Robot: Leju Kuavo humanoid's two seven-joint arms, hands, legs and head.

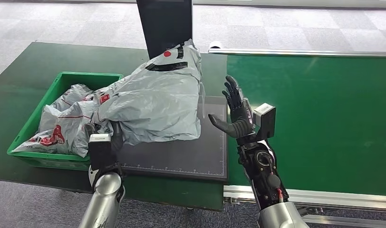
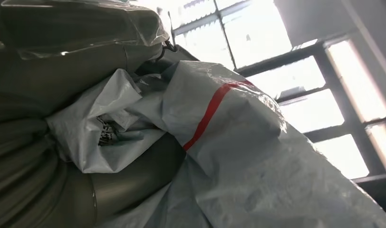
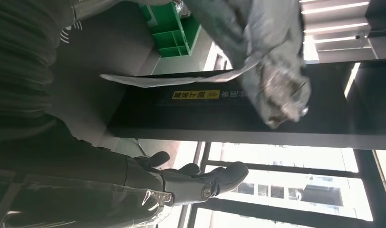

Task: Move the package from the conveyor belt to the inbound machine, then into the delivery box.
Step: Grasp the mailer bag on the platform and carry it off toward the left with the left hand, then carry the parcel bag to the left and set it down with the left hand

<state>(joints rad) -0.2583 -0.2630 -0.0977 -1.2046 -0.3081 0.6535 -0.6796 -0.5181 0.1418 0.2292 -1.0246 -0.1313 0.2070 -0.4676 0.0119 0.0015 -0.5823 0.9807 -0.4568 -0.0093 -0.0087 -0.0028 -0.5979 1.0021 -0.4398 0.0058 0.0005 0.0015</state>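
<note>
Grey crumpled plastic mailer package [image 1: 155, 97], soft, light and slippery, is held in the air above the dark scanner plate [image 1: 181, 154]; left hand [image 1: 105, 135] bunches its near-left edge, right hand [image 1: 236, 114] spread empty.

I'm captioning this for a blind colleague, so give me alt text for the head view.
A large grey package hangs in the air above the dark inbound machine platform, its left edge at the left robot hand. The right robot hand is open beside it. A green delivery box to the left holds more packages.
</note>
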